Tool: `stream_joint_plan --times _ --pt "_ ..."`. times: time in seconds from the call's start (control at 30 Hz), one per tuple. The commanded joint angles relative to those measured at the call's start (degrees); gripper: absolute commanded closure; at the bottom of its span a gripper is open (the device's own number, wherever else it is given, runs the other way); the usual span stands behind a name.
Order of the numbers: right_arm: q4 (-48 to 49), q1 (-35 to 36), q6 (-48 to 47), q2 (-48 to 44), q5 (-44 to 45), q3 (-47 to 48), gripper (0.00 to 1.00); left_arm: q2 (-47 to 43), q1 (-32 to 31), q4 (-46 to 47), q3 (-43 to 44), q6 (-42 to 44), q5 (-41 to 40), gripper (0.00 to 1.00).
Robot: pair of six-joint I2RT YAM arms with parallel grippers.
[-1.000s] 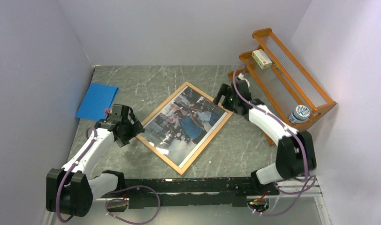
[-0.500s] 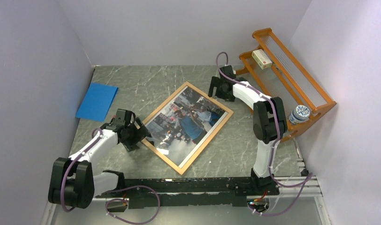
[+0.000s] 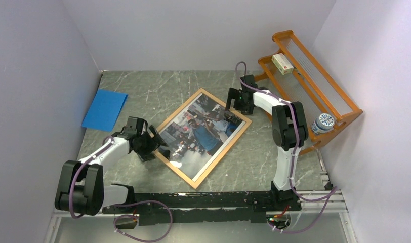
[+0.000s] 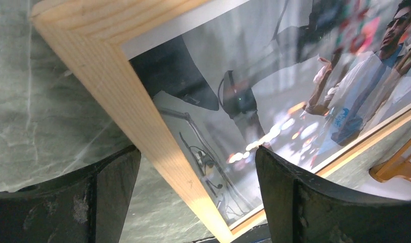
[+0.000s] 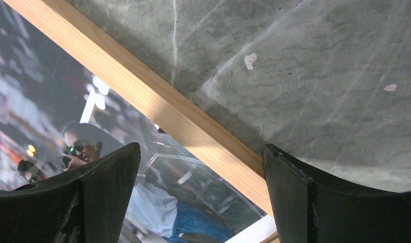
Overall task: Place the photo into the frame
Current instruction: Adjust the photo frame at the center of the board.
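frame (image 5: 158, 106) edge between wide-apart jaws, photo (image 5: 46, 96) one side, marbled table (image 5: 320, 76) the other

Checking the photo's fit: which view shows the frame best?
Top external: the whole frame with the photo inside is visible. Each wrist view shows only a stretch of its wooden border.

A robotics lab test cell: plain pale walls (image 3: 41, 50) box in a grey marble-pattern tabletop (image 3: 158, 91). On the near side of the frame (image 3: 195, 185), a cabled left arm (image 3: 105, 154) and right arm (image 3: 287, 126) are bolted to a black rail (image 3: 208, 200). Staged props flank the frame: a blue sheet (image 3: 105, 109) to its left, an orange slatted rack (image 3: 315, 86) to its right.
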Motion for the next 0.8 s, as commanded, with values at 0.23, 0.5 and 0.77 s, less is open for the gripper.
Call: stream_joint_plan --times 0.23,0.5,0.77 --pt "3.9 0.1 0.8 -10.7 -8.8 -11.8 0.08 7.8 1.7 3.0 9.6 6.6 -2.4 0.09" --pt "8.4 1.5 6.2 -20.6 -11.5 -24.4 0.08 19.6 4.0 7.7 18.6 6.8 1.4 0.10" --pt "12.2 5.0 10.8 -30.9 -5.7 -33.9 0.09 30.2 6.4 1.1 32.7 11.6 5.6 0.11"
